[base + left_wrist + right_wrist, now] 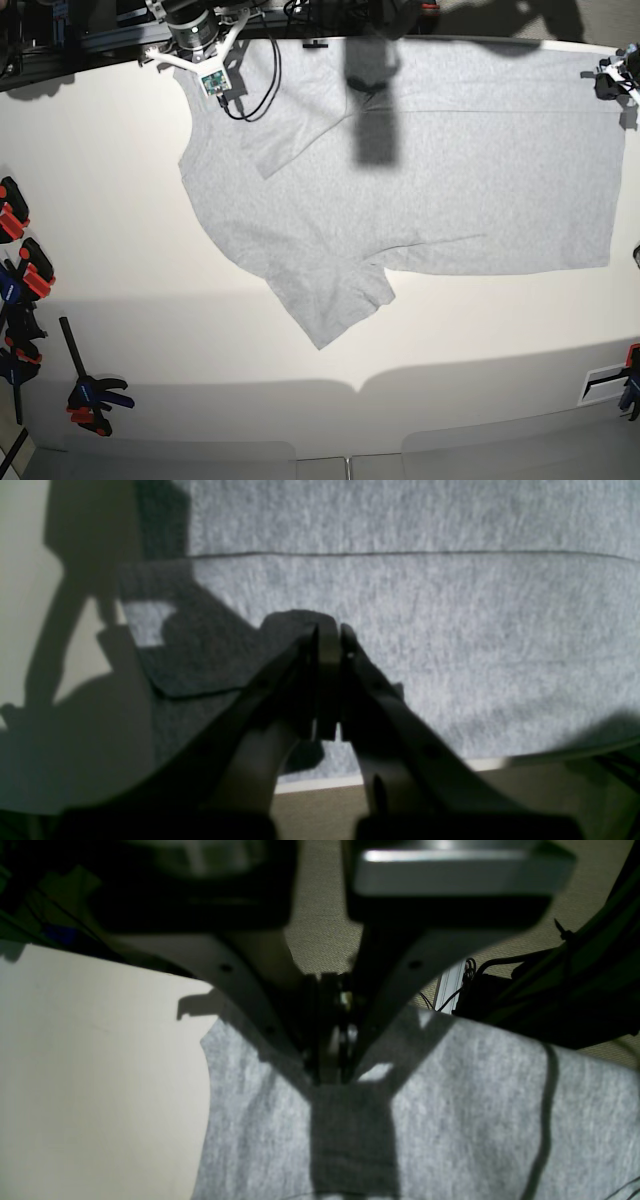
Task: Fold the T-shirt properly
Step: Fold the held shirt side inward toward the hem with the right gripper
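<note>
Grey T-shirt (420, 190) flat on white table (150, 330), both clenched tools empty above it: left tool (327, 630), right tool (332, 1067). Could slip out if tugged unevenly.

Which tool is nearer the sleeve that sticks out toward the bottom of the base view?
Right. The right tool sits at the T-shirt's shoulder end, nearer that sleeve; the left tool is at the far hem corner.
</note>
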Motion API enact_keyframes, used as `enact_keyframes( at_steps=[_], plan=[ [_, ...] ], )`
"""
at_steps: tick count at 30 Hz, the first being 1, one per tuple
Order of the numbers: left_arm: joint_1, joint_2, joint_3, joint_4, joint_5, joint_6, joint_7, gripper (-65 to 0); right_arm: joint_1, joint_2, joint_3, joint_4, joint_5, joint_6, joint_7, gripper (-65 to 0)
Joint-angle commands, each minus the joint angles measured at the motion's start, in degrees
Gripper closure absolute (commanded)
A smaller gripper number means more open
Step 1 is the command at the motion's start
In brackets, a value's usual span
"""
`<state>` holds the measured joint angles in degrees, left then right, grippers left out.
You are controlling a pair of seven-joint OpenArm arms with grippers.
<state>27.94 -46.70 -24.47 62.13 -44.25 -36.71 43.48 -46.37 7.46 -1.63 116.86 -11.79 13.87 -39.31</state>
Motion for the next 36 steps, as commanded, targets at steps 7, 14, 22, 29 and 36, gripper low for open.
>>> enact_keyframes(
  at_steps=[7,14,22,29,36],
  plan=[
    [1.6,0.02,-1.62,0.33,-0.04,0.48,5.7,0.0,-0.33,0.13,0.11,2.19,0.17,-0.17,0.96,0.0],
    [1.57,-0.02,-13.16,6.62,-7.43,0.17,4.48,0.0,-0.31,-0.02,0.11,11.15,0.2,-0.17,1.18,0.0],
    [1.57,-0.02,-20.5,15.34,-7.45,0.02,3.02,-17.2,1.27,-0.33,0.11,18.14,0.15,-1.16,6.27,-9.1],
    [1.57,0.0,-20.48,16.35,-7.41,-0.15,-0.92,-17.7,15.63,-0.37,2.47,16.74,0.24,-3.39,7.63,-25.3],
    [1.57,0.0,-20.48,16.33,-6.64,-0.15,-0.87,-17.7,33.27,-3.06,12.33,-2.51,12.96,1.16,10.84,-31.5]
  ],
)
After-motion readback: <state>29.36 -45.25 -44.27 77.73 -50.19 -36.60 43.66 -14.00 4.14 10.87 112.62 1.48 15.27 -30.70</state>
